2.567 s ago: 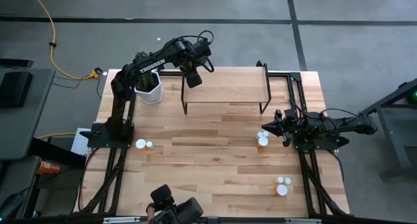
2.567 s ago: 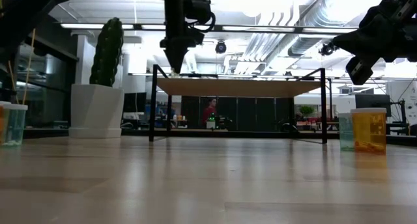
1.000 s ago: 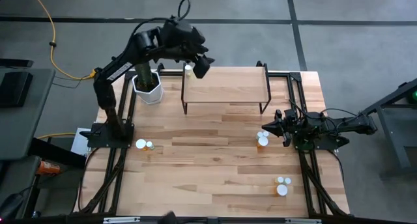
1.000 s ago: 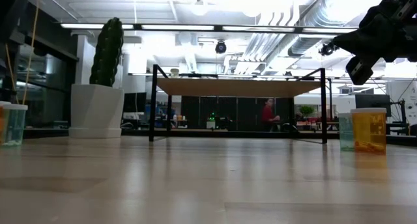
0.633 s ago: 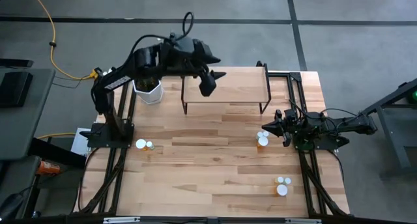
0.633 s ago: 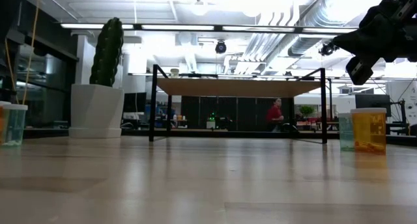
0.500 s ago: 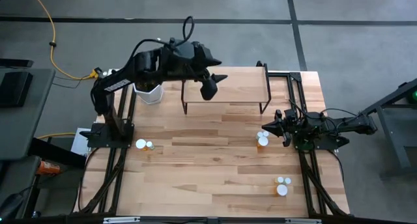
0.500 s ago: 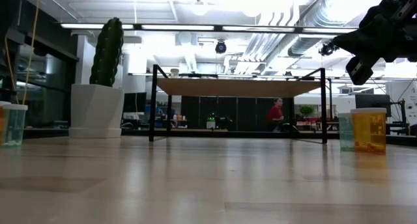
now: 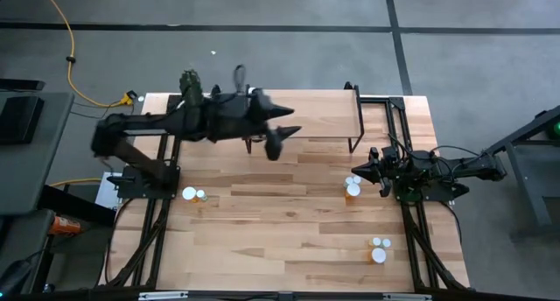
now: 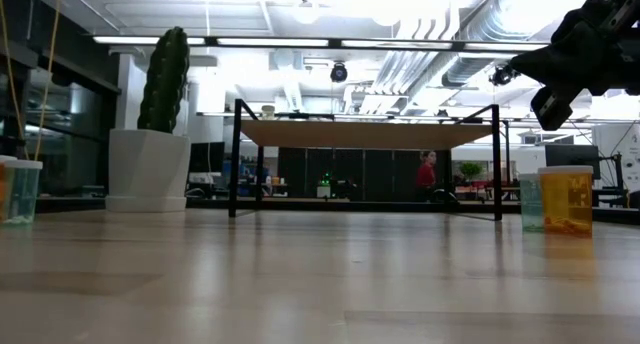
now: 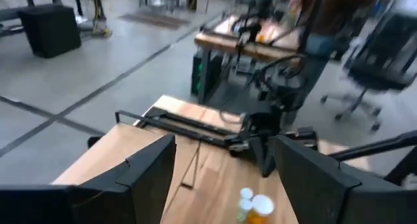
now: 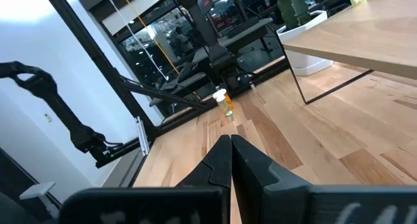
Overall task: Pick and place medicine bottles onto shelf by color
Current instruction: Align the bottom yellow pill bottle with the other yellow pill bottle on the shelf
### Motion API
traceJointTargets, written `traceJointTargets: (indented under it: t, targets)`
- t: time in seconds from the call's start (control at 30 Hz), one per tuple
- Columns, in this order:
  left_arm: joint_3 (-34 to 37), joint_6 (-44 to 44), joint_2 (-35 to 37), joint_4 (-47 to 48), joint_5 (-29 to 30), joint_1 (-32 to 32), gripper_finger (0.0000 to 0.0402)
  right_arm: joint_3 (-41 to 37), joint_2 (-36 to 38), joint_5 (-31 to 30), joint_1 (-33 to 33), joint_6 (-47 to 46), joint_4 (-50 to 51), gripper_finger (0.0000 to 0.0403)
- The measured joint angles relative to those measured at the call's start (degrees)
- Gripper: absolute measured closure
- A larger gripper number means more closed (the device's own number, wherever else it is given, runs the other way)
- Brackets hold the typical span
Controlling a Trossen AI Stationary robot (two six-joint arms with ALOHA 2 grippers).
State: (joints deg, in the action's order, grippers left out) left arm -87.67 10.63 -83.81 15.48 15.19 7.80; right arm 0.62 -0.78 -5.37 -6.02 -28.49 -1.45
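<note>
Though blurred from above, left gripper [image 11: 225,149]: fingers wide, empty, by the shelf's [image 9: 315,117] front edge.
Right gripper [image 12: 230,146]: pinched shut, empty, beside orange bottle [image 9: 353,190].
Table [image 9: 289,222]: light wood.
Shelf bottle [image 10: 267,111]: tiny, left corner.
Cactus [image 10: 165,79]: left of shelf.
Room: person [image 10: 427,174] far behind.

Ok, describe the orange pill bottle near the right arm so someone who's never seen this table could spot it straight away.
Find the big light-wood tabletop and go to its right side, where the right arm's shut end effector points inward. Beside its tip stands a tight cluster of tiny white-capped bottles; yours is the clear orange cylinder, while its neighbours have pale bodies.
</note>
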Motion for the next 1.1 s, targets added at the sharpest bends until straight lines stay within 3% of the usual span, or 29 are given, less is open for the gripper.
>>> traceJointTargets:
  t: [0.2, 0.43, 0.63, 0.77, 0.9, 1.1]
  targets:
    - [21.4, 1.7, 13.7, -23.2, -1.6, -0.4, 0.0152, 0.0, 0.0, 0.0, 0.0, 0.0, 0.0, 0.0402]
    - [37.7, 3.2, 24.6, -35.3, -1.2, -0.4, 0.0152, 0.0, 0.0, 0.0, 0.0, 0.2, 0.0, 0.0402]
    - [41.6, 4.2, 29.7, -35.9, -4.4, -0.4, 0.0152, 0.0, 0.0, -4.5, 0.0, -6.3, -2.6, 0.0402]
    - [41.9, 3.1, 31.2, -35.8, -6.6, -0.4, 0.0152, 0.0, 0.0, -15.7, 0.0, -15.5, -11.9, 0.0402]
    - [41.9, 1.9, 32.5, -35.8, -9.1, -0.4, 0.0152, 0.0, 0.0, -26.5, 0.0, -15.7, -20.5, 0.0402]
    - [41.9, 0.8, 34.3, -33.2, -9.3, -0.4, 0.0152, 0.0, -3.9, -23.4, 0.0, -3.0, -39.0, 0.0402]
